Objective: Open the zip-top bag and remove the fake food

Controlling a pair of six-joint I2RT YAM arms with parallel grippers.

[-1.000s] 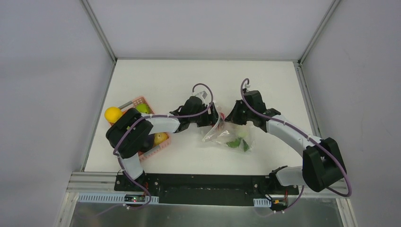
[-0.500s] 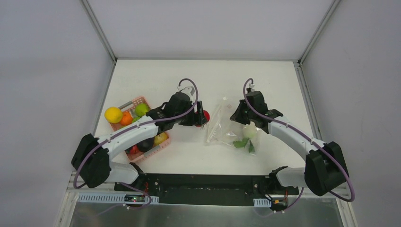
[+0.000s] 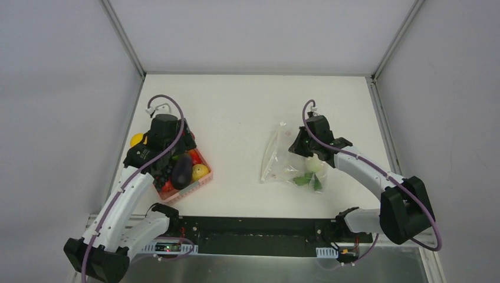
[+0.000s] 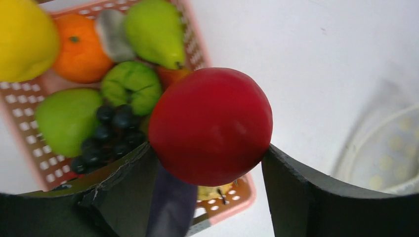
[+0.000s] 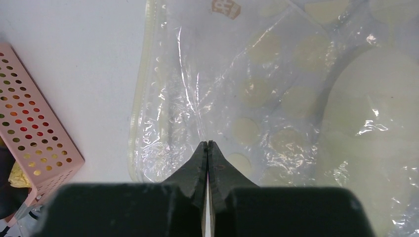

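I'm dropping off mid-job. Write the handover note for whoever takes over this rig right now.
Grippers: the left gripper is shut on the round red plastic tomato, above the pink slatted basket. The right gripper is shut, pinching the clear crinkly zip-top bag on the table.
Done: tomato out of the bag; dark purple eggplant in the basket.
Left: release the tomato; the white vegetable and green leafy piece are inside the bag.

The left arm (image 3: 127, 194) at lower left and the right arm (image 3: 361, 168) at right have white curved links, bulky black joints and thin purple cables (image 3: 434, 227). Their fingers (image 4: 306, 197) are matte black.
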